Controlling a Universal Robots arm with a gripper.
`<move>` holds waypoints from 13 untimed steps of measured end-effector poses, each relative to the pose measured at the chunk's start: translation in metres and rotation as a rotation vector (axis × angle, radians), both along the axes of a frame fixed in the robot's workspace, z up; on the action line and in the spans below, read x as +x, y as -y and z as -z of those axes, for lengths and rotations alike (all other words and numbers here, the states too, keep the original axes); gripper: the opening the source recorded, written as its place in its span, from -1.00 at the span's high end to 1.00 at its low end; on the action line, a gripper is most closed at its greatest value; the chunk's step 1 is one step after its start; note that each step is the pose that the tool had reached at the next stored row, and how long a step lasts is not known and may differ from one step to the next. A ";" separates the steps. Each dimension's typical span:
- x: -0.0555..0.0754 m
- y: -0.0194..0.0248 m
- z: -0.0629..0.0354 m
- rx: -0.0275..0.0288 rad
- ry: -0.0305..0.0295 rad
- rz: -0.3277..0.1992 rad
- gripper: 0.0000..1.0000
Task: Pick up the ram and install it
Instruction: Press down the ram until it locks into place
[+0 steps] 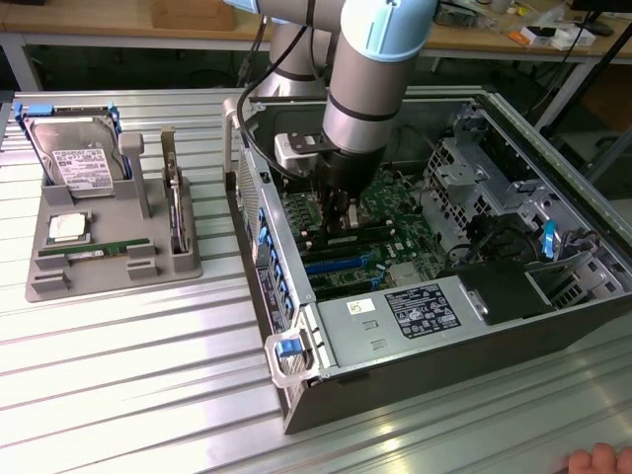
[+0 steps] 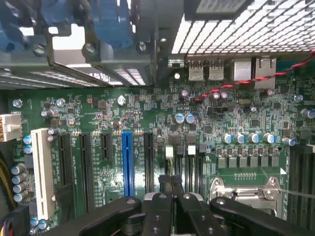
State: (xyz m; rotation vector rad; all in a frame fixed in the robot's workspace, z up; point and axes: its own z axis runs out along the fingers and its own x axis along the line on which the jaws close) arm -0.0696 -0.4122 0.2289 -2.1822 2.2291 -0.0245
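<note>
Green ram (image 1: 94, 250): lies flat in the grey tray (image 1: 109, 276) on the counter (image 1: 148, 385), well outside the case (image 1: 395, 395), off its exterior-view left wall
Hand (image 1: 341, 209): down inside the case, low over the board's dark slots, well apart from the ram
Hand state: fingers together, nothing seen between them
Done: by my reading nothing; the ram is not picked up
Left: both the pick and the seating in the case
Exterior view adds: tray, ram and arm beside the case at once
Wrist view adds: hand (image 2: 173, 199) closed above the board (image 2: 98, 113), with the slots (image 2: 189, 164) inside the case just ahead of it
</note>
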 end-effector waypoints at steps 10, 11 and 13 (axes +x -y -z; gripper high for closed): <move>0.000 -0.0004 -0.0044 0.0028 0.0014 0.000 0.79; 0.000 -0.0002 -0.0086 0.0014 0.0004 0.000 0.79; 0.000 -0.0002 -0.0152 0.0010 -0.0005 0.000 0.79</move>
